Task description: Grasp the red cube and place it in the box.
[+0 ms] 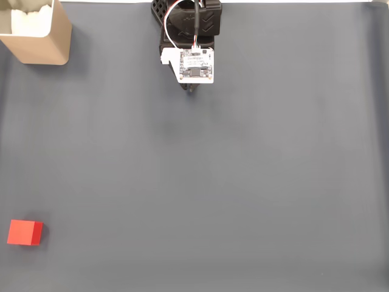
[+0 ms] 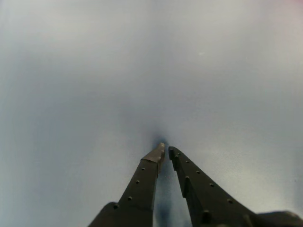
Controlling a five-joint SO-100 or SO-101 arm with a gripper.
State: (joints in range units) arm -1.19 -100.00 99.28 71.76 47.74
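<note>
Red cube (image 1: 25, 233) sits alone at the lower left of the fixed view, flat on the dark grey surface (image 1: 243, 182), well apart from everything else. Nothing holds it, so the grasp has not begun.

Going near to far from the arm's own camera: in the wrist view the jaws (image 2: 165, 150) rise from the bottom edge, their two dark fingers converging until the tips nearly meet, with only a thin slit between them. They grip nothing. Beyond the tips lies bare, blurred grey surface with a small shadow just ahead of them, which suggests the tips hang close above it.

The arm (image 1: 188, 36) is at the top centre of the fixed view, folded near its base, with a white circuit board on top and a red and white cable looping over it. This looks like a resting pose, pointed straight out rather than toward either object.

Farthest off, the box (image 1: 45, 39) stands in the upper left corner, tan-walled, white inside, partly cut by the frame edge.

The fixed view gives the layout: cube and box both lie to its left, well apart from each other. The wrist view alone shows how the jaws stand.
</note>
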